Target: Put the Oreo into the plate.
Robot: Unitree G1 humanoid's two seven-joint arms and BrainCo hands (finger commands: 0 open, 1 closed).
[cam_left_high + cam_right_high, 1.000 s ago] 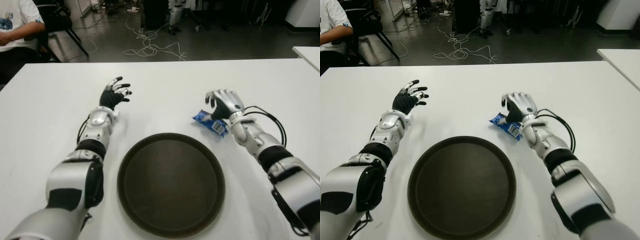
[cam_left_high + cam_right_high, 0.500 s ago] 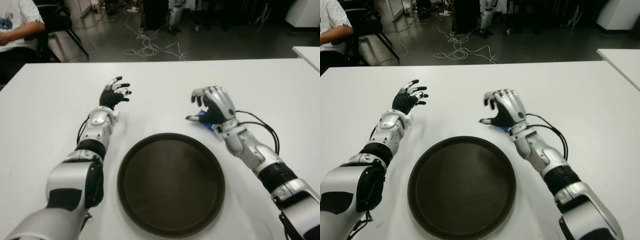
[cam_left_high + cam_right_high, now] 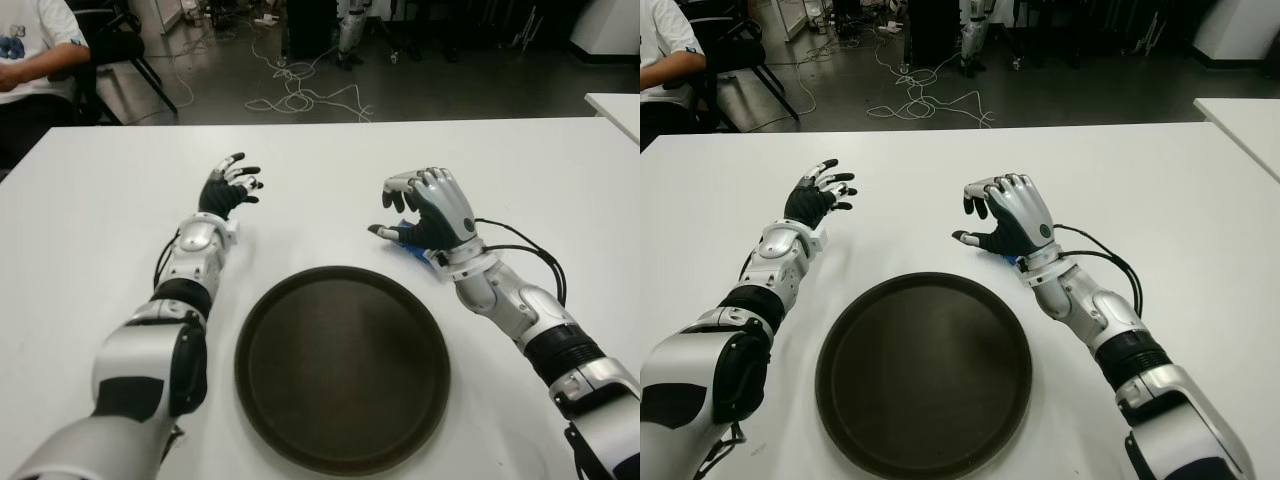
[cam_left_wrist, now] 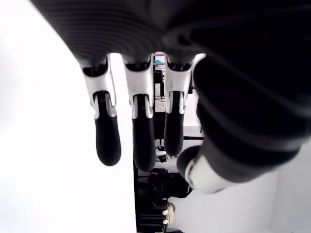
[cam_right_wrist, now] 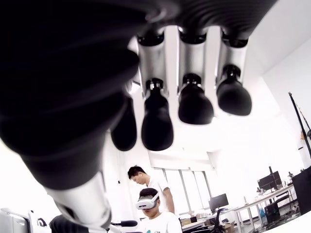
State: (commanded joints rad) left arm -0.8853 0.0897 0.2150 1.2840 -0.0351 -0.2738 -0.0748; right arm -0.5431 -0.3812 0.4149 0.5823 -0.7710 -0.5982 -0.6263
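Two hands show over a white desk point(image 3: 90, 230): the right hand point(image 3: 425, 210) hovers just beyond the far right rim of the round dark plate point(image 3: 342, 367) with fingers curled loosely and grasping nothing, while the left hand point(image 3: 228, 187) lies well to the plate's far left, fingers spread and holding nothing. Only a sliver of the Oreo point(image 3: 412, 244), a blue wrapper, peeks out beneath the right palm, on the desk just outside the plate. Beyond the desk a grey floor carries tangled white cables point(image 3: 300, 95), and a seated person point(image 3: 30, 50) shows at the far left.
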